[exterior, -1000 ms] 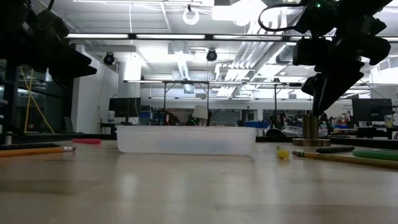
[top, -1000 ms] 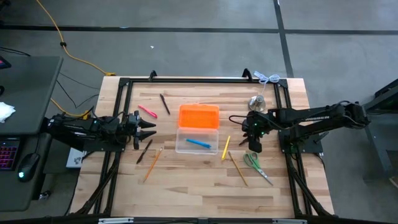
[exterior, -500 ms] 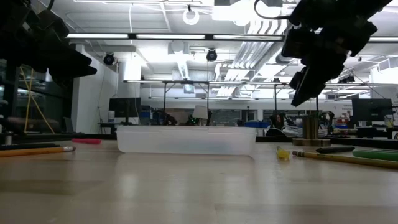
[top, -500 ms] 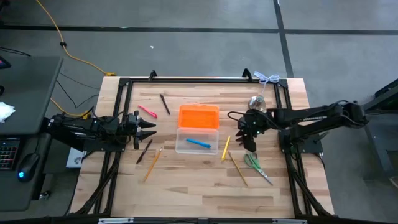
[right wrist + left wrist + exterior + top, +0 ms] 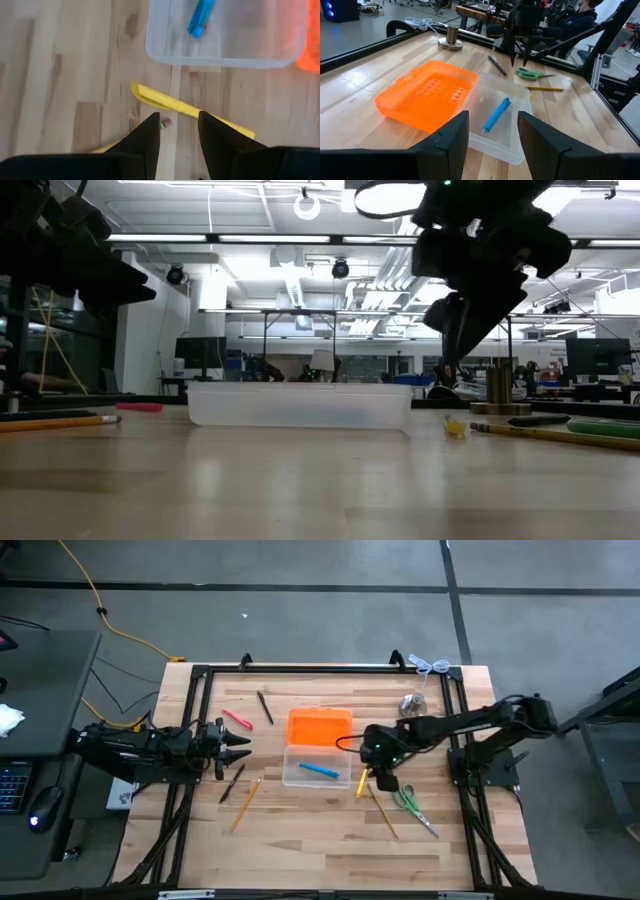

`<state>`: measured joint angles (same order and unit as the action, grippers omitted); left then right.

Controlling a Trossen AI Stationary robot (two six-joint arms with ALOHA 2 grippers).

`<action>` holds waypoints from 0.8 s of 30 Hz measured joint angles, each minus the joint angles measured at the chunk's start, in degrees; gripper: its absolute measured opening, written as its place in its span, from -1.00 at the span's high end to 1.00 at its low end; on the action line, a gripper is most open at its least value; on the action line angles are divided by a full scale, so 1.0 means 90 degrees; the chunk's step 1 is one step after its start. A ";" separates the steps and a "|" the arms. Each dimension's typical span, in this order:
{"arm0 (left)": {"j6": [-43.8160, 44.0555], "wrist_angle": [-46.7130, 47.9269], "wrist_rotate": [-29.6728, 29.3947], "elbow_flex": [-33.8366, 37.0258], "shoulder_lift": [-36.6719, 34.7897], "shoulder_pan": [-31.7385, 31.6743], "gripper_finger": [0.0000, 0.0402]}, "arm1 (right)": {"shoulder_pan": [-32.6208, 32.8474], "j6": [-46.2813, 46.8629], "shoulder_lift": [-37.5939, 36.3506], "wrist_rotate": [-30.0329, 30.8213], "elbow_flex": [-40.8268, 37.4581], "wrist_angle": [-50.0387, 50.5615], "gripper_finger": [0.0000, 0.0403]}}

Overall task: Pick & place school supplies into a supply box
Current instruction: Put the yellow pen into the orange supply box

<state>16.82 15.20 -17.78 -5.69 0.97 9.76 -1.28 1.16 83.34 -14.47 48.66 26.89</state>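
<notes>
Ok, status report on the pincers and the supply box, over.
Right pincer open, empty, above yellow pen beside supply box. Left pincer open, waiting at left. One blue pen in box. Nothing in the way.

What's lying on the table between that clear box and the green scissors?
From above, a yellow pen lies just right of the clear box, then a wooden pencil beside the green scissors. The right claw hovers over that stretch.

Supply box (image 5: 317, 769): clear plastic, open, mid-table, its orange lid (image 5: 320, 728) laid flat along the far side. One blue pen (image 5: 318, 770) lies inside at a slant. Outside: yellow pen (image 5: 363, 777) just right of the box; green-handled scissors (image 5: 410, 805) and wooden pencil (image 5: 381, 811) farther right; pink pen (image 5: 237, 719), black pen (image 5: 265, 707), dark pencil (image 5: 232, 783) and wooden pencil (image 5: 246, 803) to the left.
</notes>
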 joint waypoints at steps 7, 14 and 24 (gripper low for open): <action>0.0000 0.0000 0.0002 0.0000 0.0000 0.0001 0.00 | 0.0068 -0.1029 0.0941 0.0265 0.1049 0.1206 0.44; 0.0000 0.0000 0.0006 0.0000 0.0000 0.0002 0.00 | 0.0077 -0.1682 0.1614 0.0603 0.1628 0.1757 0.44; -0.0002 0.0021 0.0024 -0.0002 0.0002 0.0002 0.00 | 0.0077 -0.1859 0.1748 0.0895 0.1650 0.2057 0.44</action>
<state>16.80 15.39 -17.56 -5.72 0.99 9.78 -0.58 -15.57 99.07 -6.42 63.51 45.41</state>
